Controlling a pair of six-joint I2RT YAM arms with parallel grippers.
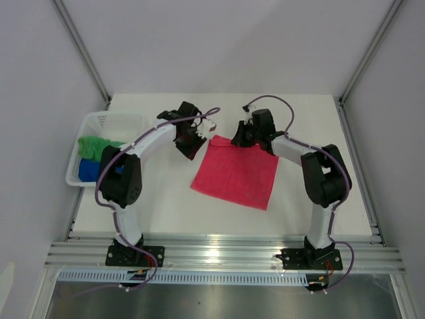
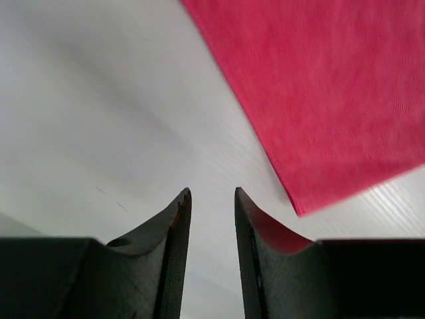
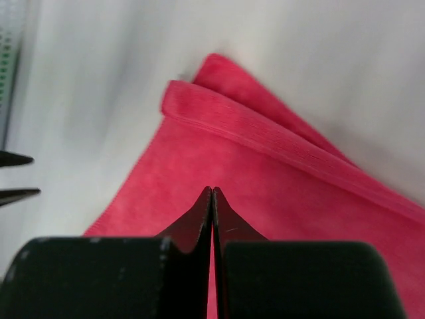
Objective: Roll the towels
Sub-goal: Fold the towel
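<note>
While the white mesh basket (image 1: 99, 121) sat well to the left of the pink-red towel (image 1: 238, 174), it held the green towel (image 1: 94, 145) and the blue towel (image 1: 88, 169), both bunched and neither rolled.

The left gripper (image 1: 192, 143) hung just beside the pink-red towel's left edge. Its jaws stood a narrow gap apart with nothing between them. The pink-red towel itself lay spread on the white table (image 1: 159, 199), skewed so that one corner pointed away from the arms. The right gripper (image 1: 240, 138) was over that towel's far edge, its fingers pressed fully together, and no cloth could be seen pinched in them.

The towel looked light, limp and slightly grippy, so I judged it would sag from any single point and loosen if let go early. The best hold seemed to be the far edge, one gripper near each end, so the roll would turn evenly toward the arms.

The right wrist view showed what the overhead one was too small to give: a narrow strip along the far edge was already turned over on itself. The left wrist view showed a towel corner lying flat just beside the fingers and apart from them. Only the overhead view took in the basket and the towel's whole outline.
</note>
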